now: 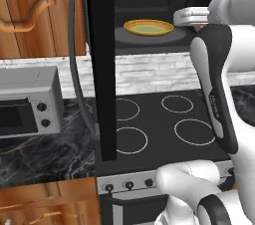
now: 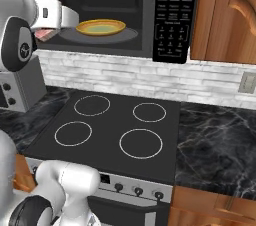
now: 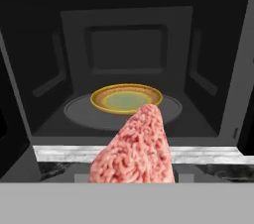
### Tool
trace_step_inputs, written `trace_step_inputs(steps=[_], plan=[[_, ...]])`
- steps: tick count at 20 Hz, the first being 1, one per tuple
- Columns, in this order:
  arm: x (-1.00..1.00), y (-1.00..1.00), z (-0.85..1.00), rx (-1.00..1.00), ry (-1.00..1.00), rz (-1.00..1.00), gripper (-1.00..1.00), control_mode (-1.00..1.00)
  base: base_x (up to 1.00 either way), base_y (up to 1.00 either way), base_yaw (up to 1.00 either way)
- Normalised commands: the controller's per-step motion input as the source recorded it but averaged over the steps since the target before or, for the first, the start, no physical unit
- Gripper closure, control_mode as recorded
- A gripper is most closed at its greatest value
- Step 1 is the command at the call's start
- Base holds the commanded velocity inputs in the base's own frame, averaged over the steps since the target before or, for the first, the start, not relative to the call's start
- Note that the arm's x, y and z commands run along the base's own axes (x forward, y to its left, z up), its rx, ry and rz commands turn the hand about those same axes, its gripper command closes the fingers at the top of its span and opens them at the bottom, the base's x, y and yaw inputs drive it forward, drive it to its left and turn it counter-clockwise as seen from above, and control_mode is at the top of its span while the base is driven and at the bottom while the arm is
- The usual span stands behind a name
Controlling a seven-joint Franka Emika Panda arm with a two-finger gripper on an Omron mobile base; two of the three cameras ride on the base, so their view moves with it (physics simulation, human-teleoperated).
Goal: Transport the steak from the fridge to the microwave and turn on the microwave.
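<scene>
Pink steak (image 3: pixel 135 151) sits clamped in your jaws, just outside the open microwave (image 3: pixel 208 69), facing the yellow plate (image 3: pixel 126 99) on its turntable.

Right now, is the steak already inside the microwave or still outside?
Still outside. The steak hangs in front of the open microwave; the yellow plate inside is bare.

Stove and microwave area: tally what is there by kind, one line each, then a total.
Burner rings on the stove: 4
Microwave, door open: 1
Yellow plate on the turntable: 1
Steak, held by the end effector in front of the microwave opening: 1
Silver toaster oven with two knobs: 1
Total: 8
</scene>
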Motion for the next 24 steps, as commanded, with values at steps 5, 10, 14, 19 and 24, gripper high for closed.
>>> trace_step_inputs(steps=[5,10,14,19,24], plan=[[0.52,0.00,0.00,0.00,0.07,0.00,1.00,-1.00,0.00,0.00,0.00],[0.50,0.00,0.00,0.00,0.02,0.00,1.00,-1.00,0.00,0.00,0.00],[0.48,0.00,0.00,0.00,0.02,0.00,1.00,-1.00,0.00,0.00,0.00],[0.49,0.01,-0.04,0.00,0.03,0.00,1.00,-1.00,0.00,0.00,0.00],[0.45,0.01,-0.14,-0.01,0.01,0.00,1.00,-1.00,0.00,0.00,0.00]])
